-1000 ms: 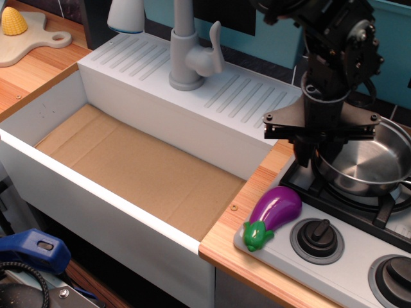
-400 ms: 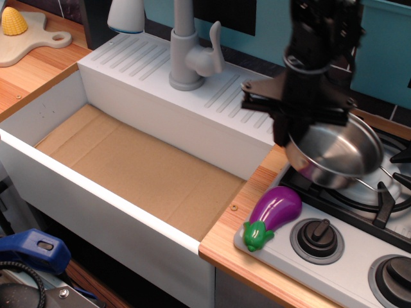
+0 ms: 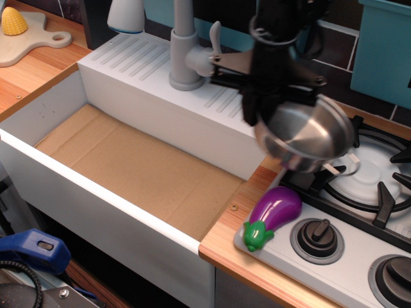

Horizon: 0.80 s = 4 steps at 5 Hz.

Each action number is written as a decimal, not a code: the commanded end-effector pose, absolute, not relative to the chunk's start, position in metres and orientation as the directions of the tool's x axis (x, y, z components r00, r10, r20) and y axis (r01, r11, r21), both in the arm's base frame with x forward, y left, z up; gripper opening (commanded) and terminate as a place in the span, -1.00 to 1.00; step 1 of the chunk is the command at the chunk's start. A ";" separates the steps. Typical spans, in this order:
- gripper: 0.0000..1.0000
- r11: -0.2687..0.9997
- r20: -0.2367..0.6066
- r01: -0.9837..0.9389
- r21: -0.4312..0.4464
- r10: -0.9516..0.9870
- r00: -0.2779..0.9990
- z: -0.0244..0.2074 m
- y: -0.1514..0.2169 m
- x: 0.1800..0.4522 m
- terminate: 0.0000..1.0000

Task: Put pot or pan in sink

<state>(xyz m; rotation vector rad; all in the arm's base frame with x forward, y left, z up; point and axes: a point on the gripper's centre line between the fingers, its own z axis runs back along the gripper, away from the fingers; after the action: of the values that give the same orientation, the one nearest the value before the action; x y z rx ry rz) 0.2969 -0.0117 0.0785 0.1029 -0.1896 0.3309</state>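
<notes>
The small shiny steel pot [image 3: 307, 135] hangs tilted in the air over the counter edge between the stove and the sink. My black gripper [image 3: 263, 115] is shut on the pot's left rim and holds it clear of the burner. The sink [image 3: 138, 163] is the white basin with a brown cardboard bottom, to the left of the pot and below it; nothing lies in it. Its grey faucet [image 3: 187, 51] stands on the ribbed back ledge just left of my gripper.
A purple eggplant toy [image 3: 273, 215] lies on the stove's front edge below the pot. The black-grated stove [image 3: 379, 186] with its knobs [image 3: 316, 239] is at the right. A cutting board with a corn toy [image 3: 14, 22] sits far left.
My gripper has lifted the pot off the stove burner and carried it up and left toward the sink. The pot now tilts more.
</notes>
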 end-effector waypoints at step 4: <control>-1.00 0.946 0.393 -0.295 0.134 0.223 0.892 0.052 0.066 0.254 -1.00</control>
<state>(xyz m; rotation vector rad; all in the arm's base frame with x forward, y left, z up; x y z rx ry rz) 0.2509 0.0717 0.0403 0.1777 -0.3530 0.2523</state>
